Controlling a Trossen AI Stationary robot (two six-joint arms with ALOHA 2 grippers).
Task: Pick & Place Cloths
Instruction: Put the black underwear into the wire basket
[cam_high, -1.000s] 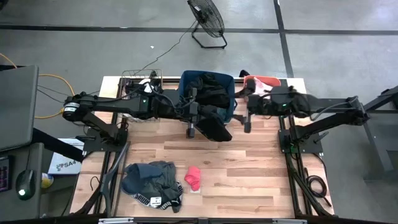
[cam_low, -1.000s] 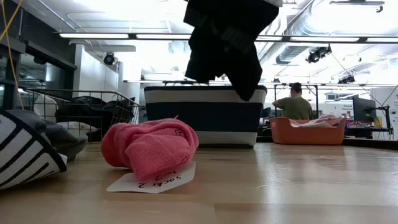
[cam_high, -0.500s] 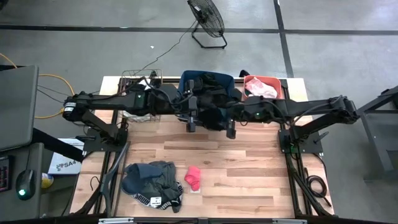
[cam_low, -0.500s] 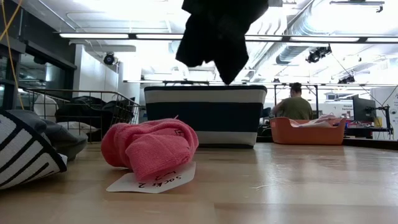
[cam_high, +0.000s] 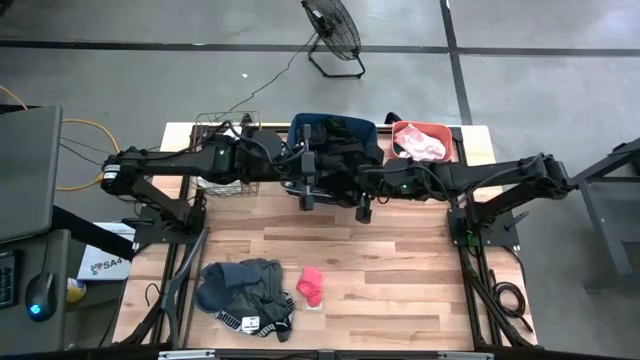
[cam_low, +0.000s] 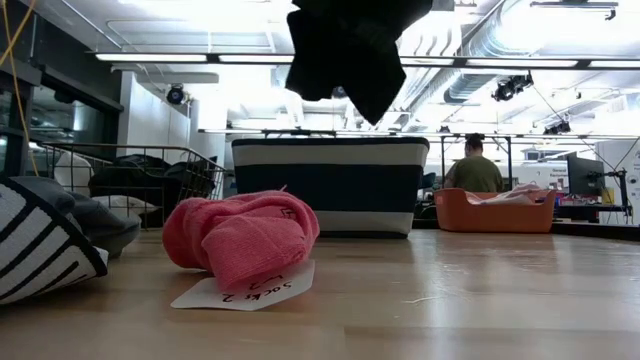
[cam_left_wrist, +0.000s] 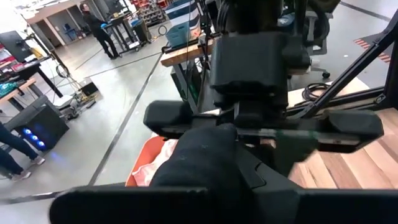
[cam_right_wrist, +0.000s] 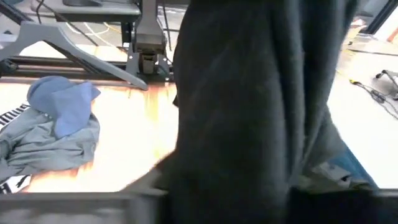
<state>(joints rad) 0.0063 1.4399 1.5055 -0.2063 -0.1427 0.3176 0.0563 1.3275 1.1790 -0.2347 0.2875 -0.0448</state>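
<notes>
Black cloth (cam_low: 345, 50): held aloft in front of the blue bin (cam_high: 335, 135), its lower hem hanging clear of the table (cam_high: 400, 270). A second ago it hung lower and looser; it has since been drawn up and bunched between the two arms.

Left gripper (cam_high: 308, 185): fingers pressed together on the black cloth's upper edge, as a second ago; the pinch is confirmed in the left wrist view, where dark fabric fills the space at the fingers.

Right gripper (cam_high: 364, 205): a second ago it was parked near the coral tub (cam_high: 425, 140), just beside the cloth; it has been moved a little inward and down on that same side. Its fingers are partway in, seemingly around the fabric, but whether a firm pinch has been made cannot be told. In the right wrist view the black cloth (cam_right_wrist: 261, 106) covers a large part.

Meaning for task: a two-handed hold is apparently being set up, so that the garment can be spread or carried. The second grip is judged not yet settled.

Other cloths: a grey and black pile (cam_high: 245, 290) and a pink piece (cam_high: 311, 285) are left on the near table, untouched; more dark cloths are seen in the bin and in the wire basket (cam_high: 225, 135).
</notes>
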